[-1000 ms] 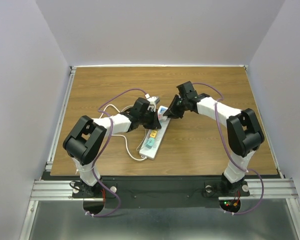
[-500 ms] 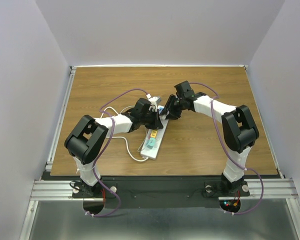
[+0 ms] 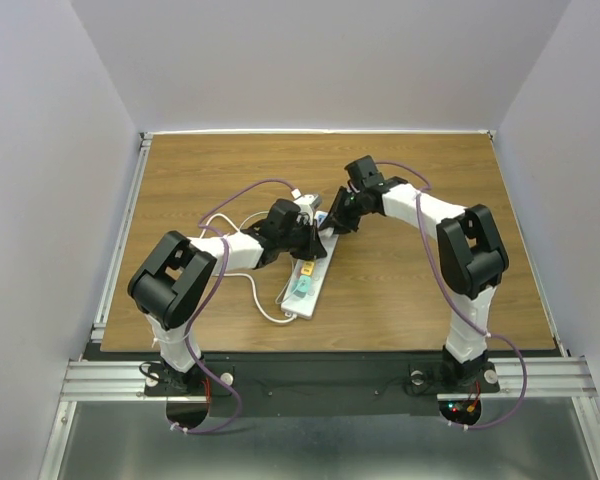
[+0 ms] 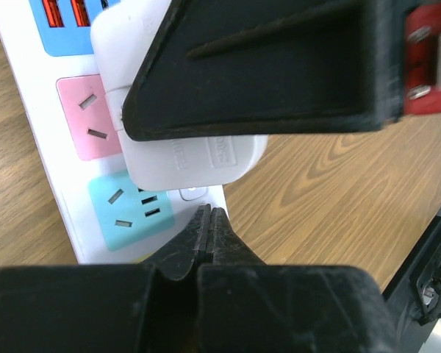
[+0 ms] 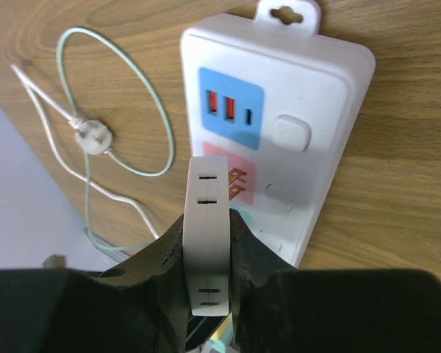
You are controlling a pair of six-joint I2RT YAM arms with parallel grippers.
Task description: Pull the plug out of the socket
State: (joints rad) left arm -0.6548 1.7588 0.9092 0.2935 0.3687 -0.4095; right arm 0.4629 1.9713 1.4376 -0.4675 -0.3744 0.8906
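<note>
— Near the middle of the tabletop (image 3: 430,290), seen from above, the socket (image 3: 300,300) lies slanted, its thin white cord (image 3: 261,300) curling off to the left. Where are the arms?
— Both reach over its far end. The left gripper (image 3: 306,243) and the right gripper (image 3: 333,222) sit just beside each other there. From this height I cannot tell how their jaws stand.
— And the left wrist view?
— The left gripper is closed, its tips pressed together with nothing between them, at the strip's edge just beside the cyan outlet (image 4: 128,209). Past them the white plug (image 4: 184,158) covers part of the pink outlet (image 4: 88,125), and one of the right gripper's fingers (image 4: 279,66) lies across the plug.
— The right wrist view?
— The right gripper is clamped on the plug, seen edge-on, with one finger against each flat side. Behind it the socket shows its blue face (image 5: 231,107), a white button (image 5: 290,132) and a sliver of pink.
— Is the plug out?
— I cannot tell whether its pins are seated.
</note>
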